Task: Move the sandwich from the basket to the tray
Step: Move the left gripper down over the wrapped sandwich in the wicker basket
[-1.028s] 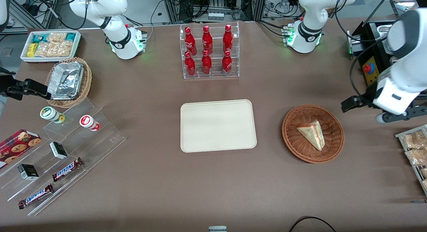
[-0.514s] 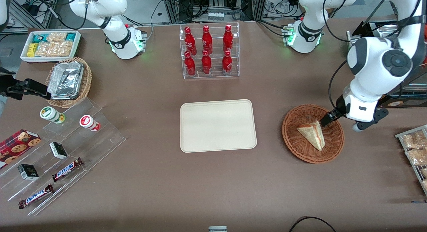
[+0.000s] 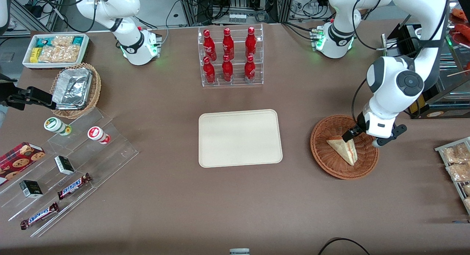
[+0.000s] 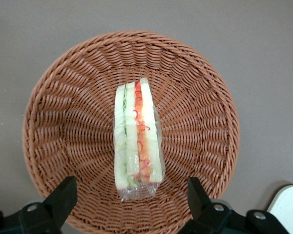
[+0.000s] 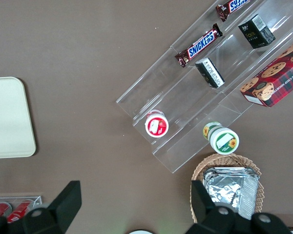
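one sandwich (image 3: 344,148) lies in the reddish-brown basket (image 3: 324,160), which sits on the brown counter (image 3: 235,196) toward the working arm's end. the wedge stands on its edge on the weave, its pointed tip nearest the front camera and its broad end farther off. in the left wrist view the sandwich (image 4: 136,139) shows edge-on in clear wrap, pale bread with green and red filling layers, lying along the middle of the basket (image 4: 53,126).

pincer (image 3: 361,137) hangs over the basket's farther part, well above the sandwich. one dark finger (image 3: 348,134) shows in the front view right at the sandwich's upper corner; it does not touch. in the wrist view the two fingers (image 4: 63,197) stand wide apart, one to each side of the sandwich's near end, both clear of it, with the wedge running lengthwise in the gap between them. pincer open, gripping nothing.

beside the basket, toward the middle of the counter, the cream tray (image 3: 240,137) lies flat with nothing on it; a gap of bare counter separates the two. a corner of the tray (image 4: 288,209) shows in the wrist view too.

farther from the camera than the tray, a clear rack of red bottles (image 3: 229,57) stands upright.
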Motion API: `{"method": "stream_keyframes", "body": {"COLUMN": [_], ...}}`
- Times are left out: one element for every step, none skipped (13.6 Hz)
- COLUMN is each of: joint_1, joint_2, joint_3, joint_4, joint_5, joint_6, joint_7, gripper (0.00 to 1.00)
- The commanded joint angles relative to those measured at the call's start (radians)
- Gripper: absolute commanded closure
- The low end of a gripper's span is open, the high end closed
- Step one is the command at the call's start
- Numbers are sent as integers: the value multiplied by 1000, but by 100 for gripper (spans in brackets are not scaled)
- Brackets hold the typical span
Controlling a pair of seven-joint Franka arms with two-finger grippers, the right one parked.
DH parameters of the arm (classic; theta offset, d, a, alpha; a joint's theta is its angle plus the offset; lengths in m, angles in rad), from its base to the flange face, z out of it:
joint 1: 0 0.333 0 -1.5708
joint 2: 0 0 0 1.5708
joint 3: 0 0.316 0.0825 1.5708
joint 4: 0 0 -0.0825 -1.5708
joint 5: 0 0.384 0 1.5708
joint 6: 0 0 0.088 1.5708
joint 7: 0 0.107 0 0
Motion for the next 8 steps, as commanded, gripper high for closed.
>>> {"method": "stream_keyframes", "body": {"joint_1": [-3,-2,-2,-2,-2,-2,-2,-2], "joint_2": [39,52,69,86,101,117,131,140], "joint_3": [-2,-2,-2,-2,-2,-2,-2,-2], "joint_4": [0,0,0,0,-3,-11,-14,-14], "joint_5": [18,18,18,19,19,19,19,19], "joint_6": [45,60,69,80,109,124,137,140], "joint_7": [-39,-39,-39,-39,-37,-36,-36,-36], "gripper": [0,0,0,0,0,0,0,0]}}
